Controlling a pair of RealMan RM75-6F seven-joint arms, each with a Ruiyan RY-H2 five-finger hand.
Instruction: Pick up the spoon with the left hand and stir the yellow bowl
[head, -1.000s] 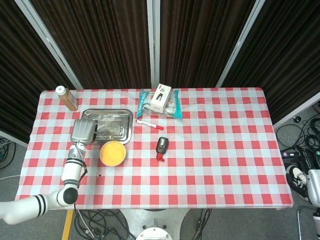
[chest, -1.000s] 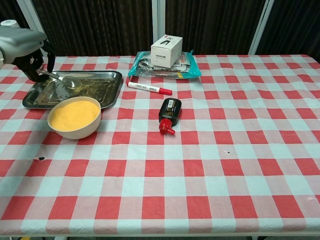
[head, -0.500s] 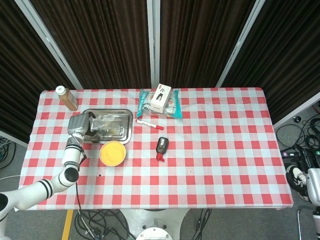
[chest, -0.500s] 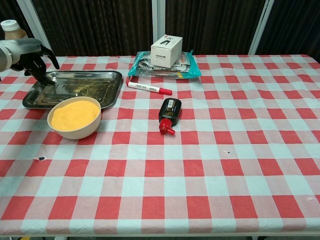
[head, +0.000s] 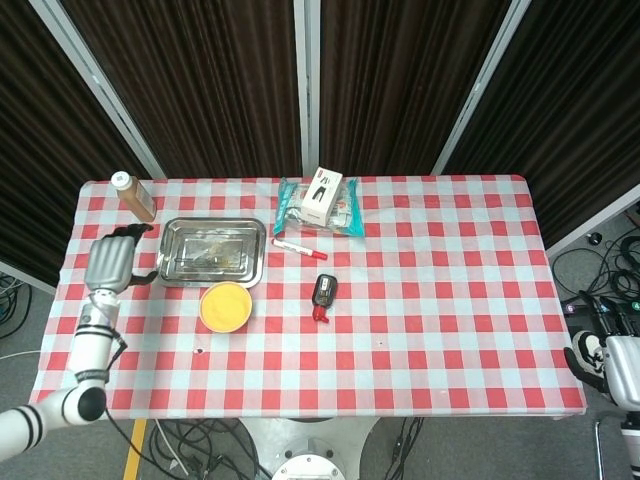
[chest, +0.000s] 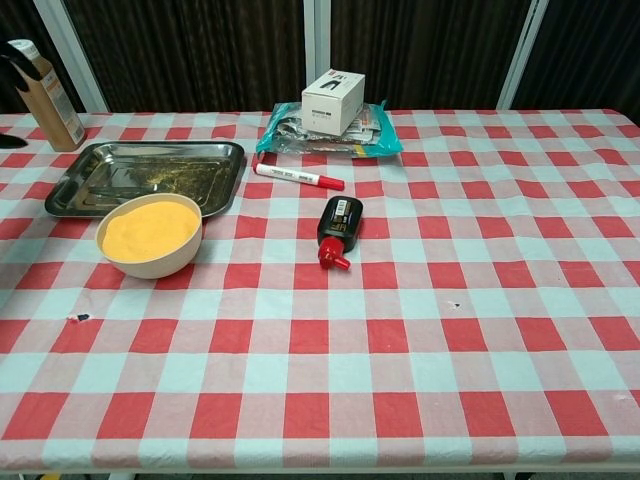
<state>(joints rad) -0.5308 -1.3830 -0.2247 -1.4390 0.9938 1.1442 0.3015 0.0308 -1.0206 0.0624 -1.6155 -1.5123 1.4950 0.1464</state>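
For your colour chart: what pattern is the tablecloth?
Red and white checks on the tablecloth, clearest in the chest view.

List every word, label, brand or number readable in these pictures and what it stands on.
None can be read.
white box: dark printed picture, lettering too small.
blue packet under it: print blurred.
red and white marker: markings too small.
black bottle with red cap: label illegible.
brown bottle: no legible label.

brown bottle (chest: 47, 92), steel tray (chest: 70, 186), red marker (chest: 299, 177), white box (chest: 333, 100)
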